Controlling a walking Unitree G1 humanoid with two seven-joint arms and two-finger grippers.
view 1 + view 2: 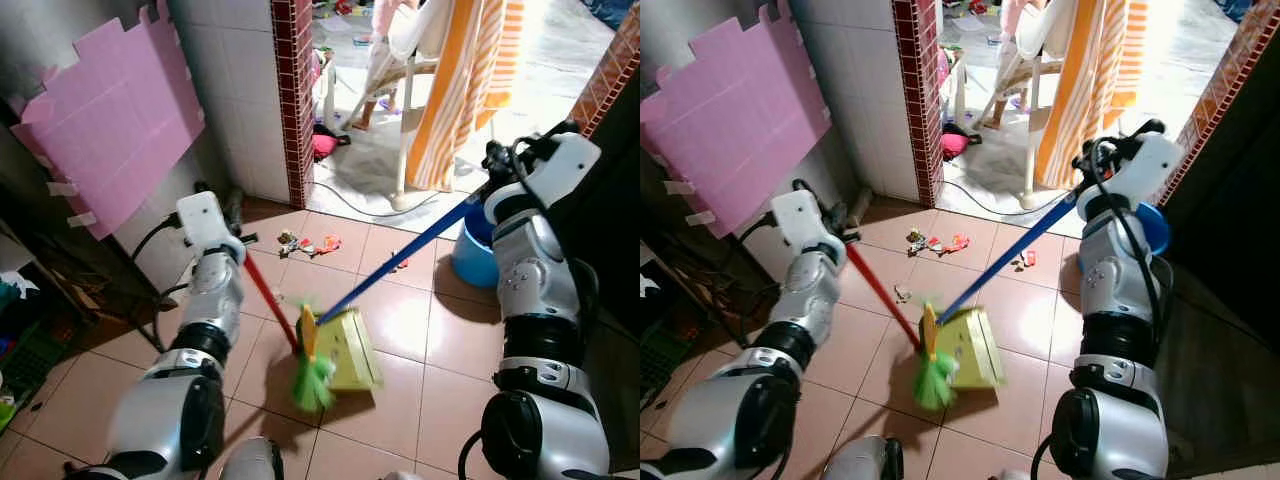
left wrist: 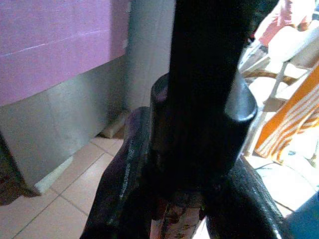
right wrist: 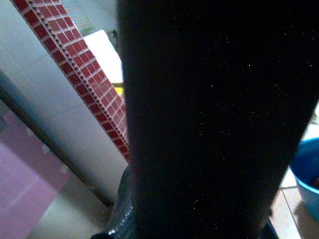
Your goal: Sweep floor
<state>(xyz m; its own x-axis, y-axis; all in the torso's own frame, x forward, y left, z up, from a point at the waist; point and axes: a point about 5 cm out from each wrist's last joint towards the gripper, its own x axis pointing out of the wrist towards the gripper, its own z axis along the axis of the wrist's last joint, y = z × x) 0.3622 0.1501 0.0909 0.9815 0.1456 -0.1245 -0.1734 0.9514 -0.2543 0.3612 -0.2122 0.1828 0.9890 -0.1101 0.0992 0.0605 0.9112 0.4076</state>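
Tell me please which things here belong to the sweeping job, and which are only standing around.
For the job: broom, red handle, in left gripper; yellow dustpan, blue handle, in right gripper; litter on the tiles.

Just around: pink foam mat, blue bucket, striped cloth, white chair.

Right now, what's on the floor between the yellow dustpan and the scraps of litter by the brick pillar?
Nothing but bare tiles lie between the dustpan and the litter, as the left eye view shows.
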